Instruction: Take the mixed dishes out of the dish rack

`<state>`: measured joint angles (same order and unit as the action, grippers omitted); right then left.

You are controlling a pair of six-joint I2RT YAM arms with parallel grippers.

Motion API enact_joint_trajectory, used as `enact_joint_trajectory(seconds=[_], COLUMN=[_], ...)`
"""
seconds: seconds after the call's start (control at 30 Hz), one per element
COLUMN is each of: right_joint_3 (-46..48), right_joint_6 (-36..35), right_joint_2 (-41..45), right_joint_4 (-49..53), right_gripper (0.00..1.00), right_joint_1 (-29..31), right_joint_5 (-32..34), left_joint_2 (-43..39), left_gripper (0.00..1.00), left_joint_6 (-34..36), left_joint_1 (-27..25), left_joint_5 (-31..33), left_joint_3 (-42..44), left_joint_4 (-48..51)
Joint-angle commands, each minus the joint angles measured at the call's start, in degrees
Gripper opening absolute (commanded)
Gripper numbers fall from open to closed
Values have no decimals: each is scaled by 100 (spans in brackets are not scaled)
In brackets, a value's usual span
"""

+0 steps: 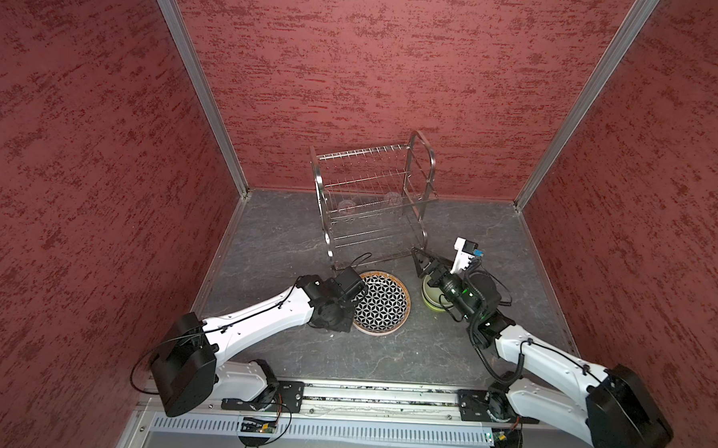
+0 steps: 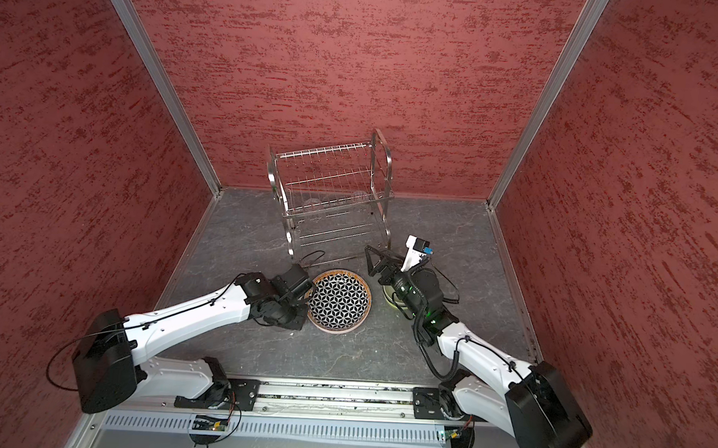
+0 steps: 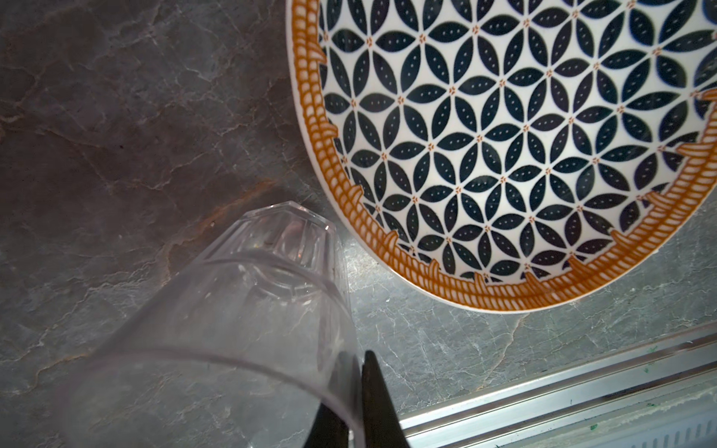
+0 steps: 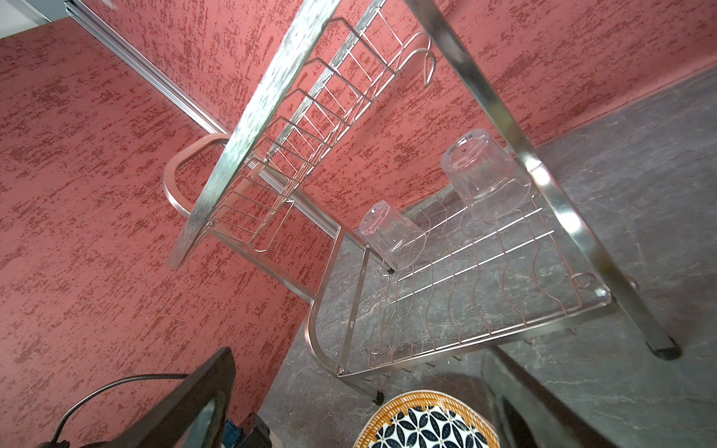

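A clear glass tumbler (image 3: 240, 294) stands base-down on the grey table, beside the black-and-white geometric plate (image 3: 504, 147). My left gripper (image 3: 359, 360) is shut on the tumbler's rim wall, one finger inside and one outside. In both top views that plate (image 1: 381, 303) lies flat in front of the dish rack (image 1: 375, 200). Two more tumblers (image 4: 394, 234) (image 4: 485, 174) stand upside down on a wire shelf of the rack. My right gripper (image 1: 424, 263) hangs open and empty near the rack's front right leg. It is above stacked lime and cream bowls (image 1: 431, 297), which the arm partly hides.
Red textured walls close the cell on three sides. An aluminium rail (image 1: 383, 394) runs along the table's front edge, close to the held tumbler. The rack's upper wire tier (image 4: 310, 116) holds nothing. Bare table lies left of the rack (image 1: 273, 238).
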<state>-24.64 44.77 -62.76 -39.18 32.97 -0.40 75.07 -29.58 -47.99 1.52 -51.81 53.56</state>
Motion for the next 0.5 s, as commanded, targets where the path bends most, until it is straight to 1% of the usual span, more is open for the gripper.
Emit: enact_joint_trajectory(seconds=[0.0, 0.13, 0.37, 0.47], right_joint_3=[-41, -41, -32, -32], right_joint_6=[67, 67, 64, 60], right_joint_2=[18, 18, -5, -33], right_joint_4=[-66, -72, -72, -72], right_gripper=[99, 99, 99, 99], right_joint_1=[8, 8, 8, 8], right_joint_5=[98, 110, 137, 107], left_joint_2=[58, 98, 37, -111], left_gripper=[15, 21, 24, 28], left_joint_6=[72, 75, 58, 45], left_joint_1=[-35, -70, -130, -158], left_joint_5=[55, 68, 179, 292], left_joint_3=[-25, -31, -153, -291], left_joint_4=[-145, -161, -77, 12])
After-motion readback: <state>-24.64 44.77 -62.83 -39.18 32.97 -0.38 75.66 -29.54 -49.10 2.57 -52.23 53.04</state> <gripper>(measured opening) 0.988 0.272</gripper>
